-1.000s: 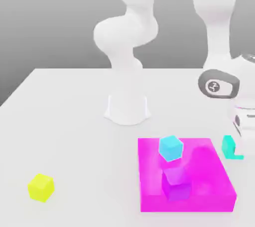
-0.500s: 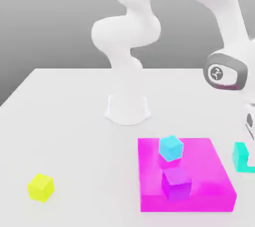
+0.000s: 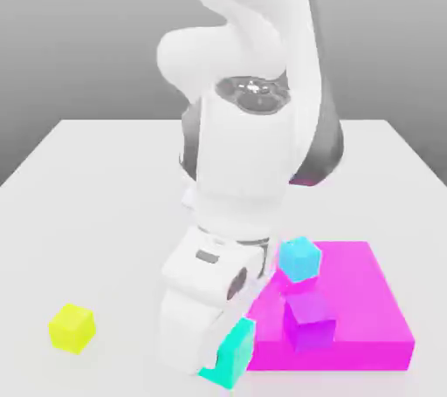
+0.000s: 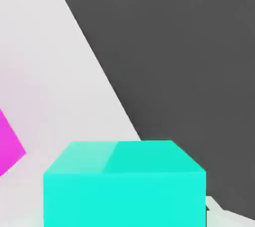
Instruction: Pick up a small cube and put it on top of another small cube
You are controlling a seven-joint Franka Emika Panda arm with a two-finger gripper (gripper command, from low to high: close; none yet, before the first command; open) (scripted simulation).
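Showing, in the exterior view, the white arm bent low over the front of the white table, with the gripper at the lower edge and the small teal cube at its tip, just beside the near corner of the magenta slab toward the exterior view's left. Jaw state not readable here: fingers hidden behind hand and cube. Resting on the slab: a sky-blue cube near the back edge and a purple cube nearer the front, apart from each other. Lying alone on the table, well apart toward the exterior view's left: a yellow cube.

Showing, in the hand view, the teal cube close to the camera, top and one side face visible, with white table, a magenta corner of the slab and dark background beyond. Whether the cube is clamped or free: cannot tell.
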